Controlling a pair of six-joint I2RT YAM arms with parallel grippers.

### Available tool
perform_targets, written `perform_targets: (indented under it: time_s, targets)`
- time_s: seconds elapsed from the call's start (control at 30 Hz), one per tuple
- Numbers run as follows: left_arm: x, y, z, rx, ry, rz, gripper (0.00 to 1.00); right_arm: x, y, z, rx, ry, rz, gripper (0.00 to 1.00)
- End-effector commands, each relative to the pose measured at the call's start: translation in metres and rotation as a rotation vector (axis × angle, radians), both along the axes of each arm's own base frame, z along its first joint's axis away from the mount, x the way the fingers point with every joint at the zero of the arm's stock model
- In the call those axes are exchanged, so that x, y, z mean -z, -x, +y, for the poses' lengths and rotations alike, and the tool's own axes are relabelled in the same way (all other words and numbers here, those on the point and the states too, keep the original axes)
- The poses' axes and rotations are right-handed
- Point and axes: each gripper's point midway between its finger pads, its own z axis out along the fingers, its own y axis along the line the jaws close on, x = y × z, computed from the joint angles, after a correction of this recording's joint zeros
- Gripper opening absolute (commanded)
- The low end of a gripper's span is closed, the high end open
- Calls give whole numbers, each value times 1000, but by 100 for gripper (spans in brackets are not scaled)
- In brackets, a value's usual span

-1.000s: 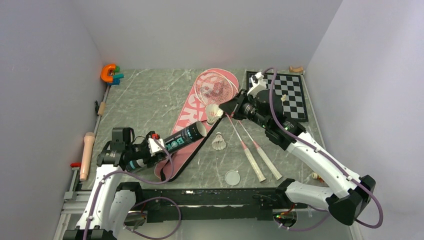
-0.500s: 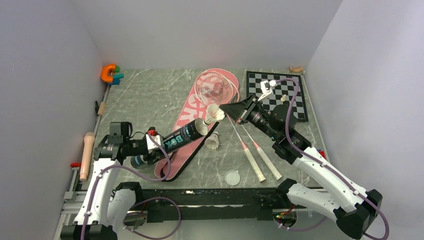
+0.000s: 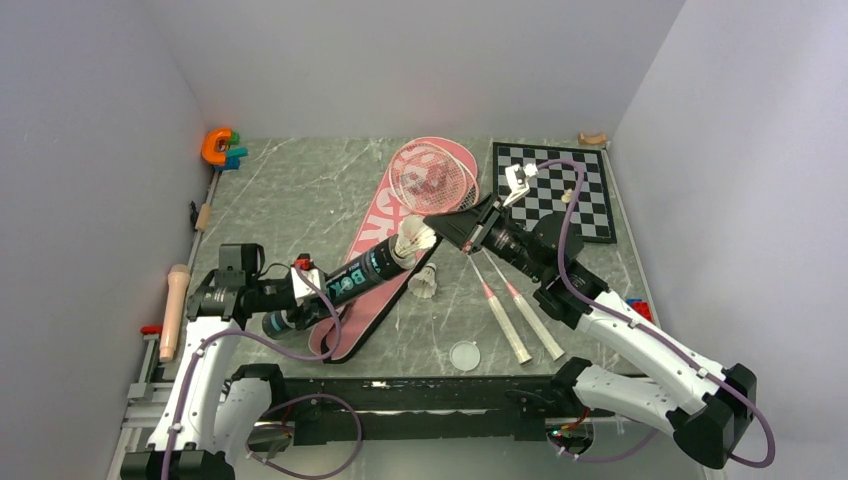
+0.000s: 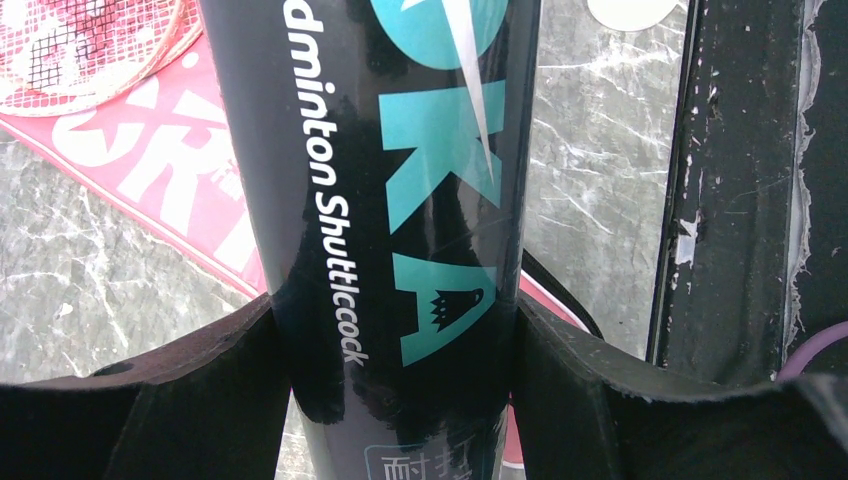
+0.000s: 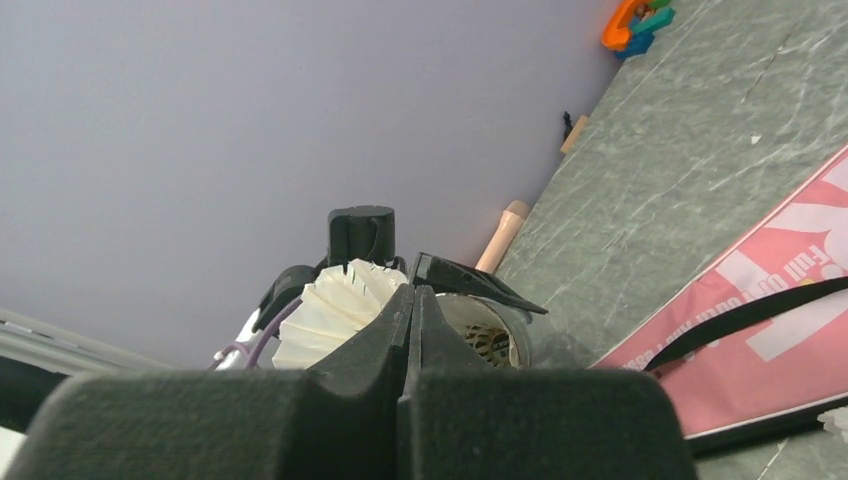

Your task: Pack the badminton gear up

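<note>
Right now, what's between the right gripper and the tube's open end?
One shuttlecock, pinched by the right gripper at the mouth of the black tube; top view shows it.

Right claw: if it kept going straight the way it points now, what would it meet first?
The right claw points at the shuttlecock sitting in the mouth of the black tube, so that comes first, then the tube. Whether its tips pinch the feathers is unclear.
</note>
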Motion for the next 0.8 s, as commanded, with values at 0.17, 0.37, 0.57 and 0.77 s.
perform_targets:
  time_s: [0.17,0.37,0.57,0.77]
  targets:
    - [-35,-6,-11,32,97,-82,13,0,1,8,-2,-21,-34,0]
    - [-41,-3,-13,43,111,-78,13,13,1,17,-11,20,-52,0]
    - [-41,-2,-14,46,117,-74,13,15,2,19,-16,71,-69,32]
    - [-40,-2,-14,45,117,-72,13,17,5,12,0,119,-81,53]
